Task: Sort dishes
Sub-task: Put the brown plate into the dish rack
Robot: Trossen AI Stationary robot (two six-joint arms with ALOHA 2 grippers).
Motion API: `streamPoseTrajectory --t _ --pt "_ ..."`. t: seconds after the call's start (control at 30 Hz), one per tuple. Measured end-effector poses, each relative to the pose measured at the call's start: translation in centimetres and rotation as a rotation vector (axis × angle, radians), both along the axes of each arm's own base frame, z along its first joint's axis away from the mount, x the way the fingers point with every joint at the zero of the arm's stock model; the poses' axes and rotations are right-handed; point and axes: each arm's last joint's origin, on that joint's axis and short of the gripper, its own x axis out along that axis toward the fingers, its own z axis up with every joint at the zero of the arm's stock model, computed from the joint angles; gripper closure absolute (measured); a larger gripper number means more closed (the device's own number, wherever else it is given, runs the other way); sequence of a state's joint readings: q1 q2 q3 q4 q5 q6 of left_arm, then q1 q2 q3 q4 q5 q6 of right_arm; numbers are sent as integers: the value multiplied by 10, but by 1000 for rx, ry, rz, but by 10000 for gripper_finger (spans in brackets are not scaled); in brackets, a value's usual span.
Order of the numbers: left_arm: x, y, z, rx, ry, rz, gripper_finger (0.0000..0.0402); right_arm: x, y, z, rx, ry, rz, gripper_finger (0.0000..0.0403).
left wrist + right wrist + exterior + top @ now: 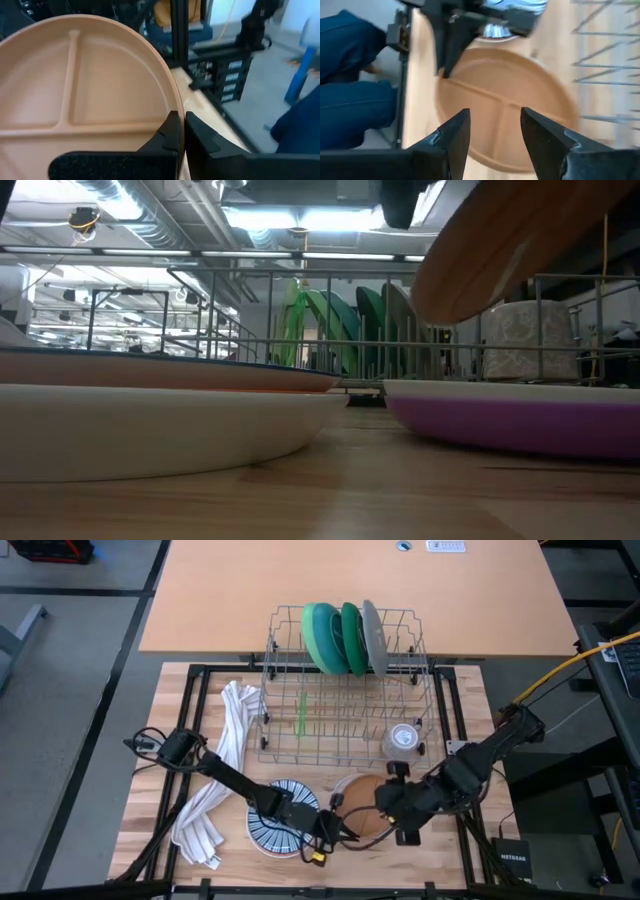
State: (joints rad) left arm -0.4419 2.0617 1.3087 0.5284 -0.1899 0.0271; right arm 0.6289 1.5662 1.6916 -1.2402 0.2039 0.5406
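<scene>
An orange divided plate (pixel 368 802) is near the table's front edge; it also shows in the low view (pixel 500 240), raised and tilted. My left gripper (pixel 340 828) is shut on its rim. My right gripper (pixel 397 812) is open at the plate's right side, its fingers spread over the plate's face (pixel 510 115) and apart from it. A blue-and-white striped plate (pixel 278 815) lies flat on the table left of the orange plate. A purple dish (pixel 520 420) rests on the table below the orange plate. Light green, teal and grey plates (pixel 345 637) stand on edge in the wire rack (pixel 300 730). My left gripper pinches the orange plate's rim (pixel 175 107) between its two fingers, one on the plate's upper face and one on its underside. The fingers come level from the table's left. The plate is tilted and lifted above the purple dish.
A white striped towel (pixel 225 770) lies left of the rack. A small clear cup (pixel 403 740) stands in the rack's right near corner. A person in blue shows beyond the table's near edge (pixel 350 100).
</scene>
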Motion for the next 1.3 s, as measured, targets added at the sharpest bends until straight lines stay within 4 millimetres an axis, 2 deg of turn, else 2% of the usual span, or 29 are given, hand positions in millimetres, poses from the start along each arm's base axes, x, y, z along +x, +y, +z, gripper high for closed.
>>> streamPoseTrajectory --t 0.13,0.37,0.57,0.77,0.93,1.1,1.3 --pt "-1 -5 7 -86 -58 0 401 -12 -12 29 -47 -65 -36 223" --pt "-2 -8 27 -221 -226 30 401 -47 -42 79 -26 -271 -110 223" --pt "-6 -4 53 -351 -481 101 401 -81 -69 103 -5 -399 -174 223" --pt "-11 11 72 -425 -680 288 401 -105 -86 115 48 -460 -185 223" --pt "-18 37 77 -459 -766 402 401 -113 -93 118 55 -479 -193 223" --pt "-42 83 80 -505 -755 469 401 -116 -95 117 42 -463 -191 223" --pt "-66 138 62 -677 -676 532 401 -116 -95 116 20 -468 -197 223"
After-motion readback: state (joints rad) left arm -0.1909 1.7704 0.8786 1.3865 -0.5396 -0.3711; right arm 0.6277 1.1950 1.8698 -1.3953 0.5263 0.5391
